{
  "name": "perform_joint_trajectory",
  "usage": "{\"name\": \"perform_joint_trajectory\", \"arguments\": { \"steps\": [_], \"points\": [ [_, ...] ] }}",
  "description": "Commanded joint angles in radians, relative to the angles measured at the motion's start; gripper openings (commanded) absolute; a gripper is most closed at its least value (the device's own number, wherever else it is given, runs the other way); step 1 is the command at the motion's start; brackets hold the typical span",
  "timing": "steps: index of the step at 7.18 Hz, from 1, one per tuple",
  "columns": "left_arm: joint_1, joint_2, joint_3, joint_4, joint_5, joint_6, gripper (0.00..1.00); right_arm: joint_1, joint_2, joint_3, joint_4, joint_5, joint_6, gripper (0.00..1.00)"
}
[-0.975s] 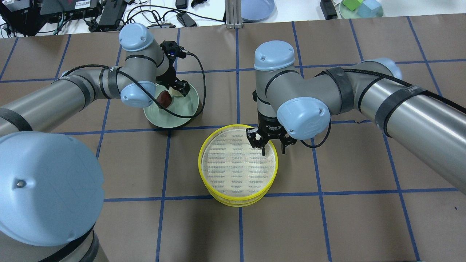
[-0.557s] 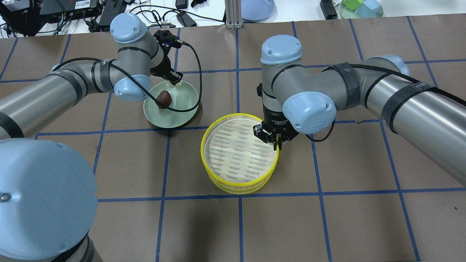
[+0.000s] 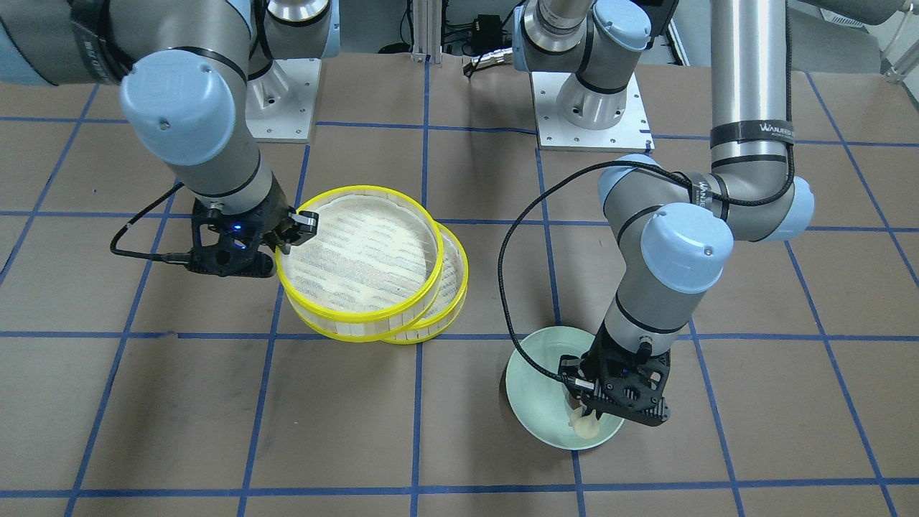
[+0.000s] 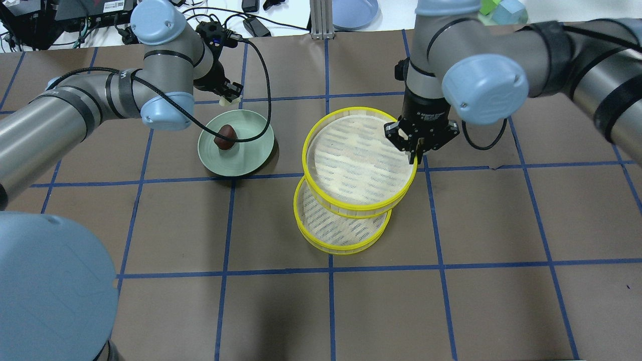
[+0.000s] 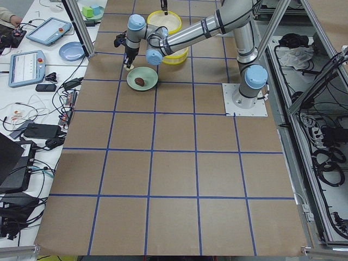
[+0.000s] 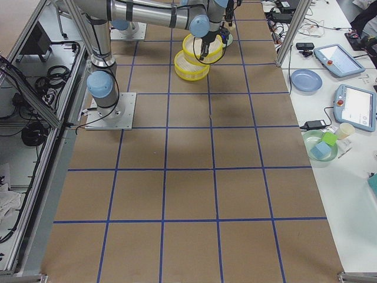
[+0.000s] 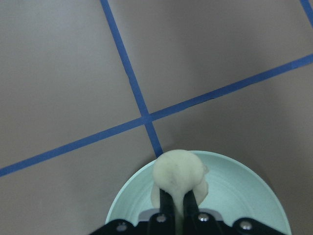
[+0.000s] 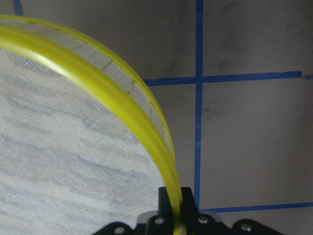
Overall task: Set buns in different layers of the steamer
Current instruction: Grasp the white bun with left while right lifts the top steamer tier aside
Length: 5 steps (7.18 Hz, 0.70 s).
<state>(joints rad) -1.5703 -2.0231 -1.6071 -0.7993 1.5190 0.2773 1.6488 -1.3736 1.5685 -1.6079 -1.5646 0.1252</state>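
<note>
Right pincer is clamping onto the yellow rim of the upper tray, one finger inside the wall and one outside. Its wrist cam is showing that pinch pretty clearly. It's holding the tray lifted and shifted away from the robot, so it's only partly overlapping the lower tray sitting on the table. My guess is that's the whole point: it's uncovering the bottom mesh so one bun can go in there, and the top layer can go back on for the other.

Left pincer is squeezing the cream bun between its fingertips, carrying it raised over the far edge of the green plate. The dough is bulging a little around the fingers, so I'm reading it as a soft thing that's getting a gentle but firm grip. The brown bun is lying alone on the plate, nobody touching it. Both trays are showing bare mesh, so I'd say no bun is placed yet.

Surface-wise, it's all sitting on a brown paper-like cover with a blue tape grid running across it. Around that, an aluminium frame post is standing at the far edge, and the side bench is carrying tablets, a blue dish and a dish of coloured blocks.
</note>
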Motion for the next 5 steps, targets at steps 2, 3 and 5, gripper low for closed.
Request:
{"name": "perform_joint_trajectory", "arguments": {
  "steps": [2, 3, 5],
  "points": [
    [-0.094, 0.061, -0.014, -0.156, -0.008, -0.387, 0.0, -0.113, -0.05, -0.028, 0.069, -0.044, -0.16, 0.0],
    [-0.121, 0.064, -0.025, -0.185, -0.019, -0.476, 0.0, -0.113, -0.05, -0.024, 0.085, -0.045, -0.197, 0.0],
    [-0.192, 0.067, -0.057, -0.201, -0.071, -0.698, 0.0, -0.129, -0.05, -0.007, 0.1, -0.063, -0.266, 0.0]
  ]
}}
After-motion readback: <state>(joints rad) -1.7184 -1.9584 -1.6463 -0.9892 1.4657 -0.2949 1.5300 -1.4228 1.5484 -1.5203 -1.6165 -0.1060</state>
